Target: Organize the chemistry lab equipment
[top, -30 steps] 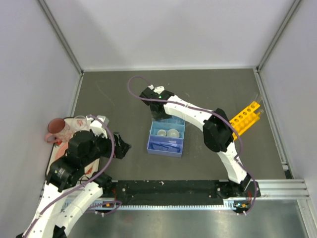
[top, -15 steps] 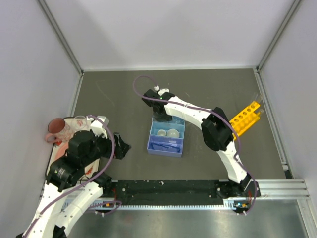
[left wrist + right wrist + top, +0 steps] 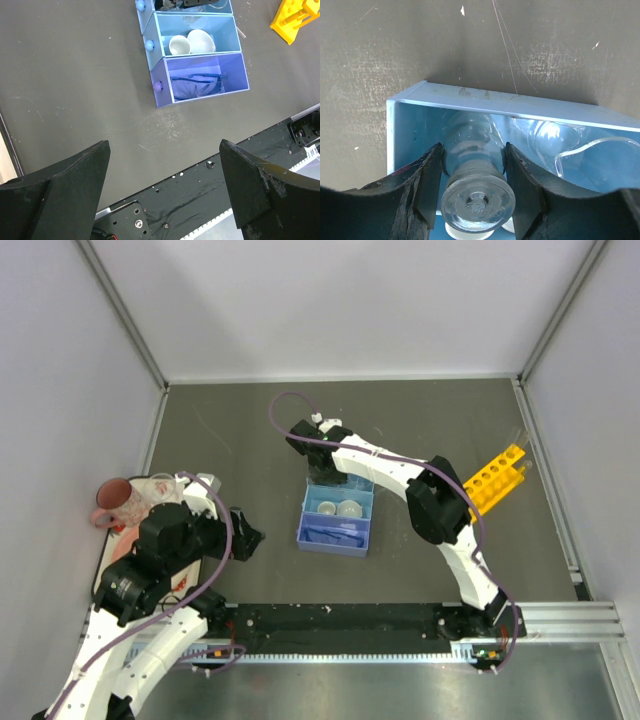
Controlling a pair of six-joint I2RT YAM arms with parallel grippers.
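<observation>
Reaching over the dark table (image 3: 230, 430), the right gripper (image 3: 472, 170) clamps a small clear stoppered bottle at the far compartment of the light-blue tray (image 3: 332, 548), which sits mid-table, closer to the near edge. The left gripper (image 3: 162, 150) hangs toward the near-left corner, jaws spread wide and empty. A yellow tube rack (image 3: 495, 478) stands by the right edge. Blue-framed goggles (image 3: 197, 82) fill the tray's near compartment, two white dishes (image 3: 179, 45) share the middle one, and a beaker (image 3: 545, 140) lies beside the gripped bottle.

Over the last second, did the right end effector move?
Yes. The right end effector, holding a bottle, moved slightly down, into the far compartment of the tray.
</observation>
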